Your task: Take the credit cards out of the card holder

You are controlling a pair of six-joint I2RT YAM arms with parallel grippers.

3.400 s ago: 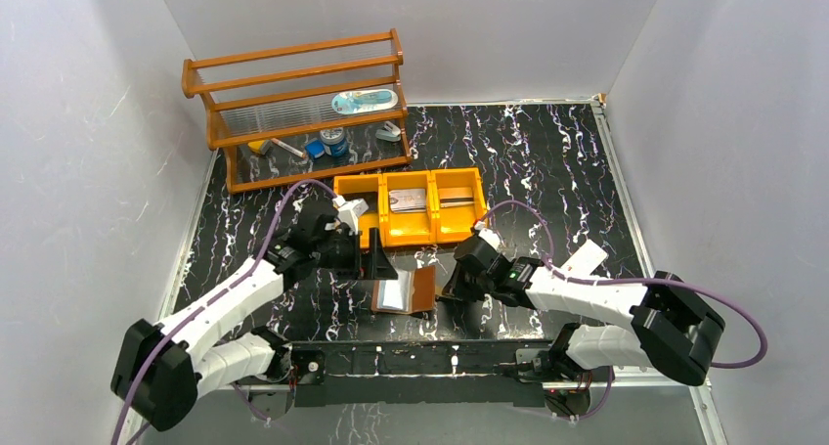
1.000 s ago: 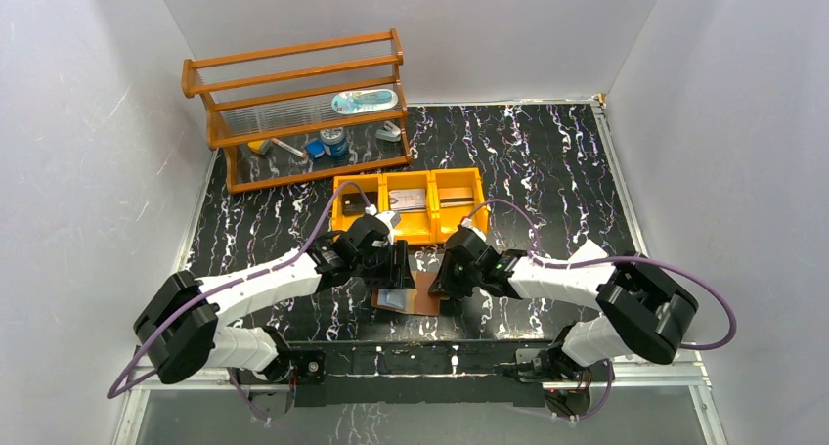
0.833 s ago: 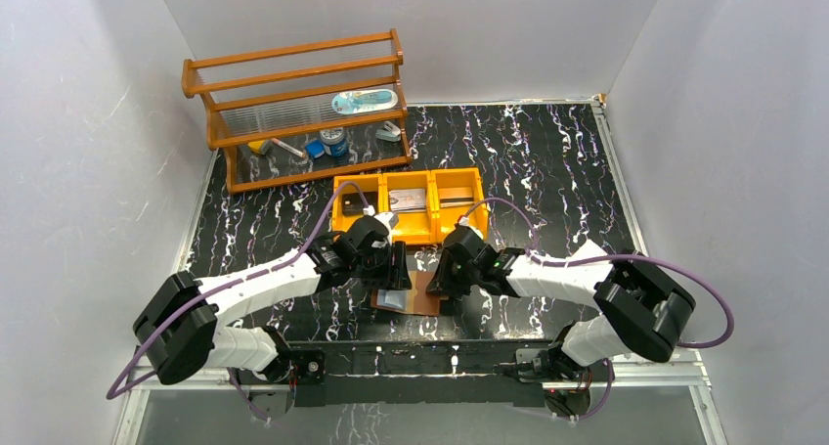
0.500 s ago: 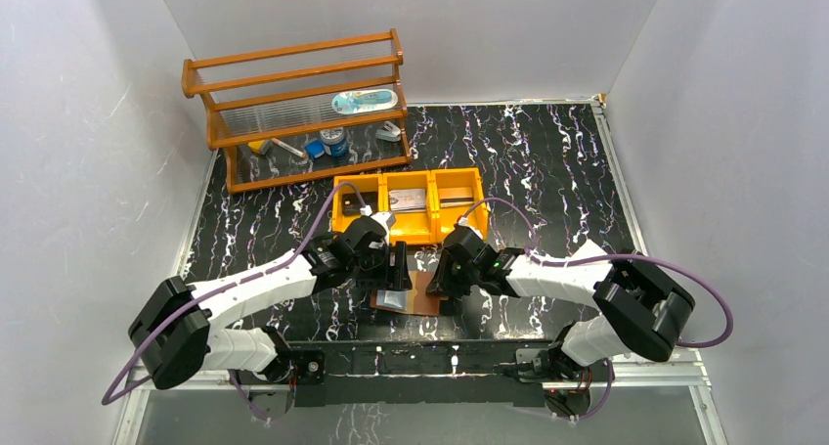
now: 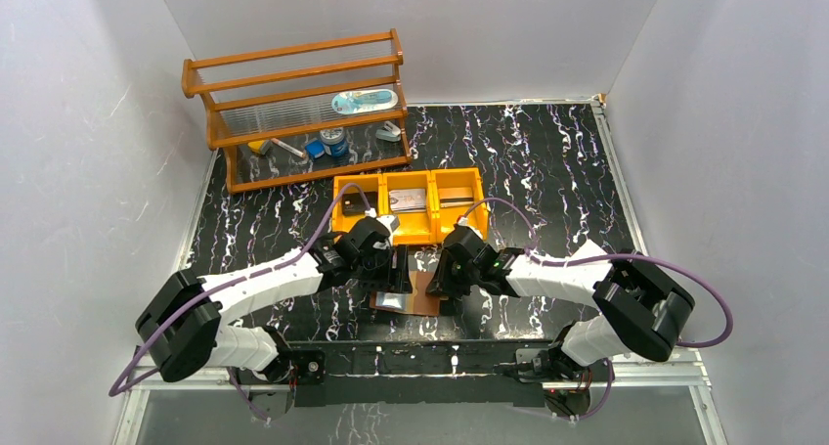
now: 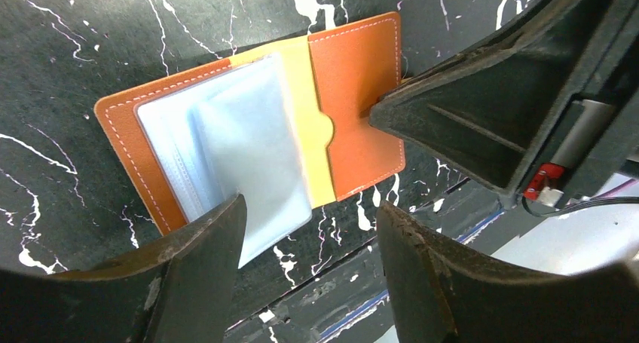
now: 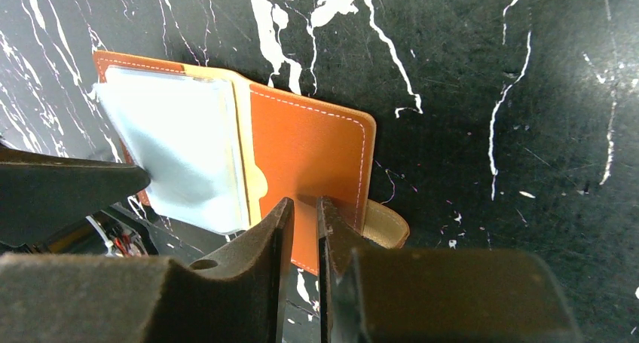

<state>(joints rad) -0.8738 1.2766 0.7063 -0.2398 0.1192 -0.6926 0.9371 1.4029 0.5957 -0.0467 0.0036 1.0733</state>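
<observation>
The card holder [image 5: 418,295] lies open on the black marble table near the front edge. In the left wrist view its brown leather flap [image 6: 358,94] is on the right and its pale grey-blue sleeves [image 6: 241,143] fan up on the left. No separate credit card can be told apart from the sleeves. My left gripper [image 6: 309,260] is open, hovering just above the sleeves' near edge, also seen in the top view [image 5: 396,269]. My right gripper [image 7: 301,203] is slightly open, its tips pressing down on the right flap [image 7: 316,151]; the snap tab [image 7: 386,226] pokes out beside it.
An orange three-compartment tray [image 5: 367,186] stands just behind the holder, with flat grey items in its middle and right bins. A wooden rack [image 5: 293,112] with small items stands at the back left. The table's metal front rail [image 5: 420,357] runs close below the holder.
Since 3.4 s ago both arms closed in on the holder: the left came over the sleeves, the right onto the right flap. In the last second only the left gripper still moved a little.
</observation>
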